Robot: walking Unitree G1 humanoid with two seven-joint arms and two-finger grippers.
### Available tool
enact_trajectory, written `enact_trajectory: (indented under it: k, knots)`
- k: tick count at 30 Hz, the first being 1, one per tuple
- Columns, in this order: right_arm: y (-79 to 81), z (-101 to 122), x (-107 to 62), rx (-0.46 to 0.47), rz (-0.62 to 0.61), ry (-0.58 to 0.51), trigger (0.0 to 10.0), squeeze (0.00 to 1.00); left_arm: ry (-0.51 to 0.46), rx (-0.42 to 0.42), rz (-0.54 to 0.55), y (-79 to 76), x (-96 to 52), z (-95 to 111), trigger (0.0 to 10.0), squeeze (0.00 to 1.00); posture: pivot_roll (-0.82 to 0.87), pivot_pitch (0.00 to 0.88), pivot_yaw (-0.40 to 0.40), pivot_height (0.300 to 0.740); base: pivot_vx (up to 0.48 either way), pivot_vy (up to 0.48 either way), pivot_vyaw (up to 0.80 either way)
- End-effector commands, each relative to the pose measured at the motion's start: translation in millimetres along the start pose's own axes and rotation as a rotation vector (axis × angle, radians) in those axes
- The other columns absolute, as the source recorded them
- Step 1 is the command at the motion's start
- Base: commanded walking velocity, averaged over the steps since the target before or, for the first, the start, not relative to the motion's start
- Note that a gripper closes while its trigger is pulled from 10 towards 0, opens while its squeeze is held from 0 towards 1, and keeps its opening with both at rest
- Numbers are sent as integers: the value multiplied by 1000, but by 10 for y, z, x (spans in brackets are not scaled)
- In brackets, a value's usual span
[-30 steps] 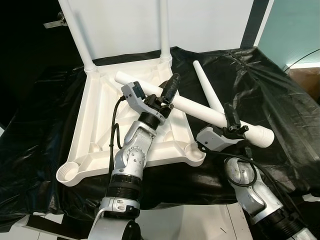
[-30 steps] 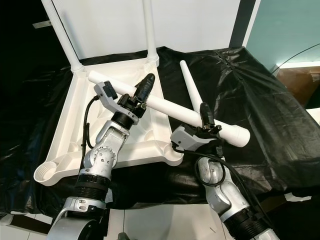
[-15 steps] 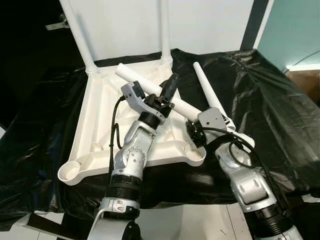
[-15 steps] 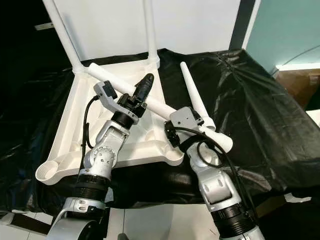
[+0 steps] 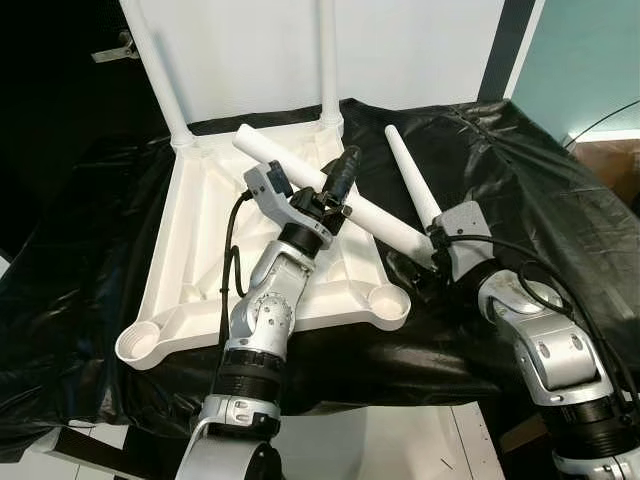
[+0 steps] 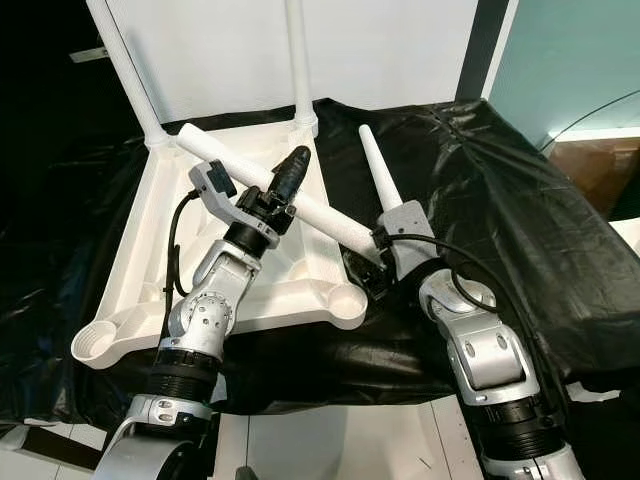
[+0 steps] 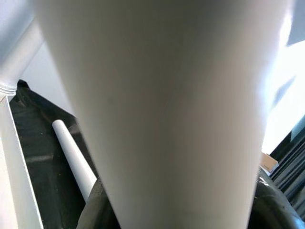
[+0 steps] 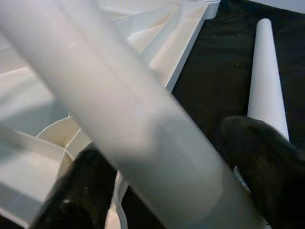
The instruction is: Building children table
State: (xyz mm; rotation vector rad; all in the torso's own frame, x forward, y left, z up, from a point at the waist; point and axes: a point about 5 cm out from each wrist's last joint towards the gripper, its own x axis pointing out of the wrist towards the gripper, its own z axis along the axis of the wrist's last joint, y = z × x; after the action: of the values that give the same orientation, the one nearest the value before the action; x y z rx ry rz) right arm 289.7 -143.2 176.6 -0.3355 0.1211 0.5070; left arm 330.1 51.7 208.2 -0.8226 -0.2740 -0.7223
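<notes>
The white table top [image 5: 200,230] lies upside down on black cloth, with two legs [image 5: 155,65] standing in its far corners. A loose white leg [image 5: 375,215] slants above its right side. My left gripper [image 5: 340,185] is shut on the leg's middle, and the leg [image 7: 167,119] looms large in the left wrist view. My right gripper [image 5: 418,262] is open around its thick lower end, just right of the near-right corner socket [image 5: 387,298]. In the right wrist view the leg [image 8: 133,119] passes between the black fingers [image 8: 262,152]. A second loose leg [image 5: 412,180] lies on the cloth.
The near-left corner socket [image 5: 138,345] stands open at the table top's corner. Crumpled black cloth [image 5: 540,190] covers the work surface to the right. A white wall [image 5: 420,45] rises behind, and the front edge of the surface lies close to my body.
My right arm swung its elbow out to the right and turned its wrist, bringing the leg's thick end left toward the near-right corner socket. The left gripper held its place on the leg.
</notes>
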Motion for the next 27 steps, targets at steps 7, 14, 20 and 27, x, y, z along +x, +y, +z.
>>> enact_trajectory:
  k: [7, 14, 20, 27]
  knots:
    - [242, -128, 81, 117, 30, 25, 0, 0, 31, -4, -92, -66, -21, -77, 0, 0, -126, 16, 67, 740, 0, 0, 0]
    - [331, -135, 108, 108, 11, 13, 0, 0, 27, -2, -81, -56, -12, -63, 10000, 1000, -127, 15, 72, 740, 0, 0, 0]
    - [269, 23, 178, -228, -164, -43, 0, 0, 50, 35, -20, 2, 25, -54, 10000, 1000, -128, 17, 79, 740, 0, 0, 0]
    - [341, 136, 240, -539, -278, -125, 0, 0, 64, 37, -21, -19, 33, -81, 10000, 435, -129, 17, 79, 740, 0, 0, 0]
